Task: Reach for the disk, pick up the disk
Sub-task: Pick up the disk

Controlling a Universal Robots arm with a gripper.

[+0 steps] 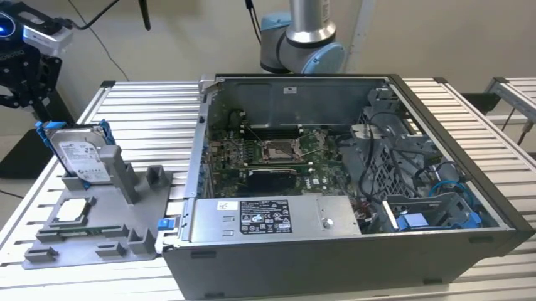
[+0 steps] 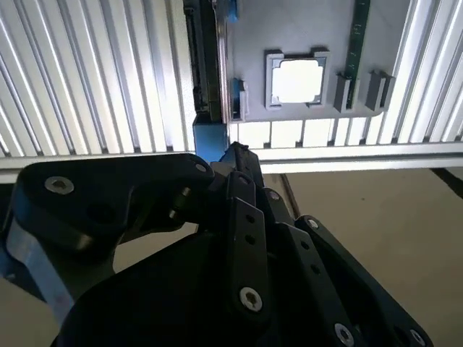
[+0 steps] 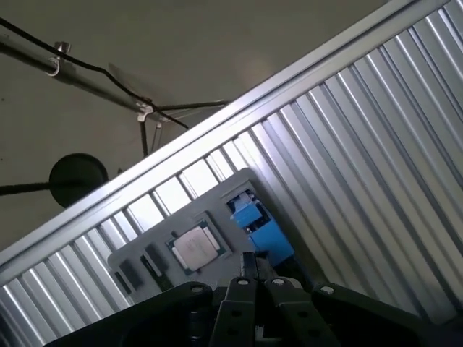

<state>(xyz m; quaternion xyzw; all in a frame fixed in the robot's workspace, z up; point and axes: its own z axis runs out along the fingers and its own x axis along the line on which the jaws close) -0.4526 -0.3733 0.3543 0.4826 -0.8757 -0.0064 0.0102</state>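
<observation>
Nearest, in the second wrist view: end effector (image 2: pixel 234 154), black linkages converging toward the tips, fingers judged pressed together and pinching nothing. Hanging out past the edge of the slatted tabletop (image 2: pixel 87 72), with bare floor underneath.

Just beyond the tips: the disk (image 2: pixel 205 65), seen edge-on as a dark strip, with the blue bracket (image 2: pixel 211 141) at its near end. No contact discernible. In the exterior view, the same disk (image 1: pixel 80 152) upright on edge in a slot of the grey fixture (image 1: pixel 125 241), white label showing. End effector up and toward the exterior view's left of it, apart from it.

Beside the disk on the fixture: small square silver chip (image 2: pixel 296 81) lying flat in its own recess, not the target.

Step in hand, by judgement: the reach, well short of completion. Pickup not yet begun, disk fully seated in its slot.

Called for by the next move, again by judgement: fingers spread wider than the thin dimension of the disk, alignment with the upright top edge, pads on the two broad faces or on the bracket, and a straight pull clear of the slot walls without tipping the fixture.

Farther off in the exterior view: open computer case (image 1: pixel 335 266) at mid-tabletop, board and cables exposed. Beyond it, the arm's base (image 1: pixel 302 37).
</observation>
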